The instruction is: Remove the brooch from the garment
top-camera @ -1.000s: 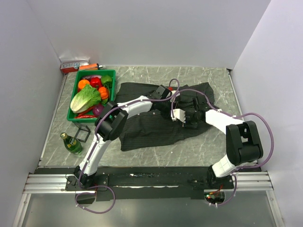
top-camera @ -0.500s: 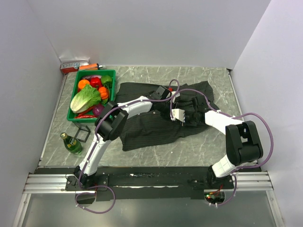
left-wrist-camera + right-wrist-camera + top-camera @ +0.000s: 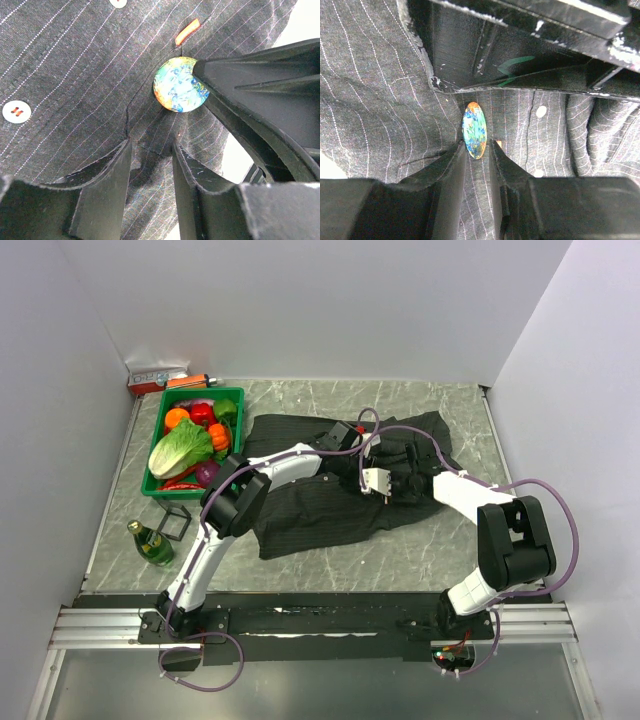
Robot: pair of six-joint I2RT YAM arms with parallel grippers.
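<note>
The brooch (image 3: 180, 83) is a small round disc with a blue, green and orange face, pinned on the dark pinstriped garment (image 3: 310, 510). In the right wrist view the brooch (image 3: 474, 130) shows nearly edge-on. My right gripper (image 3: 477, 148) is part open around its lower rim, one fingertip on each side. One right finger (image 3: 235, 75) reaches the disc's edge in the left wrist view. My left gripper (image 3: 150, 149) is part open over the garment (image 3: 75, 65) just below the brooch. In the top view both wrists meet over the shirt's upper middle.
Pale buttons (image 3: 16, 111) and a small orange tab (image 3: 187, 31) lie near the brooch. A green basket (image 3: 236, 393) of toy vegetables stands at the back left, with a green bottle (image 3: 150, 543) and a small black frame (image 3: 175, 523) in front of it. A box (image 3: 155, 378) sits in the far-left corner.
The right wrist has edged a little left and up toward the left gripper, and its jaws have narrowed slightly. The left arm has held still.
</note>
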